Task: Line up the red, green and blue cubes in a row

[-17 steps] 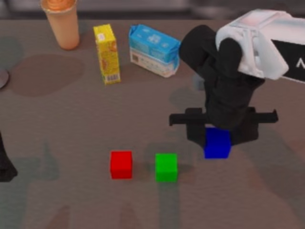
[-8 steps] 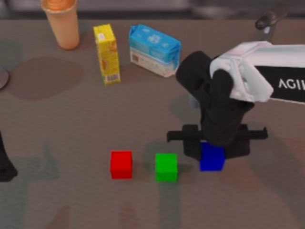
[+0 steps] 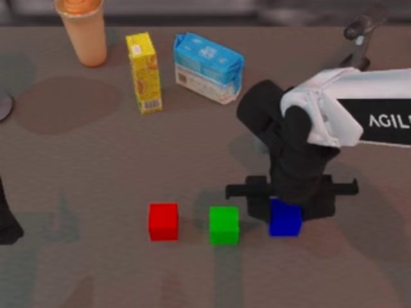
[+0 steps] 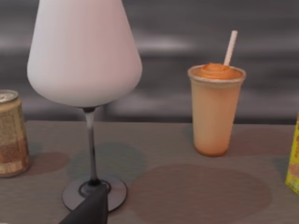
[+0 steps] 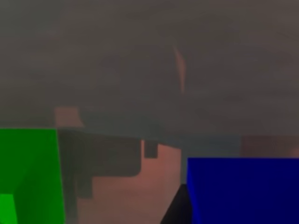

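Note:
The red cube and the green cube sit side by side near the table's front edge. Right of the green one, level with both across a small gap, is the blue cube. My right gripper is shut on it from above. I cannot tell whether the blue cube touches the table. The right wrist view shows the green cube and the blue cube, with a dark finger against the blue one's side. My left gripper stays parked at the table's left edge.
At the back stand an orange drink cup, a tall yellow carton and a wide light-blue carton. The left wrist view shows a wine glass, a can and the orange cup.
My right gripper has come down and slightly left with the blue cube, bringing it level with the red and green cubes. The left arm has not moved.

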Robot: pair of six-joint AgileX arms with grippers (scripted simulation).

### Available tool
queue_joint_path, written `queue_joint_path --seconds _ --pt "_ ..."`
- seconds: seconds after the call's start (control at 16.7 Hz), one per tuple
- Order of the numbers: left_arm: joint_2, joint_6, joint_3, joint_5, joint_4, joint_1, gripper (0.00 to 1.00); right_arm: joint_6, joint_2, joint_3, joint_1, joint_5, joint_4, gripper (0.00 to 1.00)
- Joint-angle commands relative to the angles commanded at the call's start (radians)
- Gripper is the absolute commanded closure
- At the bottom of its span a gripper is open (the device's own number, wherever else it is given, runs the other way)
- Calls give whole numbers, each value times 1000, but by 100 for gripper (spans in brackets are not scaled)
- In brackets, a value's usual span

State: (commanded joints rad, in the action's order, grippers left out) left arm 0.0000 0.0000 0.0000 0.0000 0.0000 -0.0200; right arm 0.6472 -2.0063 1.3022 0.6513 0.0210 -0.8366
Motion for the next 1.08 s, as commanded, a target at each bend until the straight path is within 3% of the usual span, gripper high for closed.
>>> queue_joint_path --seconds 0.66,1.08 --pt "0 0 0 0 0 0 0 0 0 0 0 0 0 2" --pt "0 0 0 0 0 0 0 0 0 0 0 0 0 0"
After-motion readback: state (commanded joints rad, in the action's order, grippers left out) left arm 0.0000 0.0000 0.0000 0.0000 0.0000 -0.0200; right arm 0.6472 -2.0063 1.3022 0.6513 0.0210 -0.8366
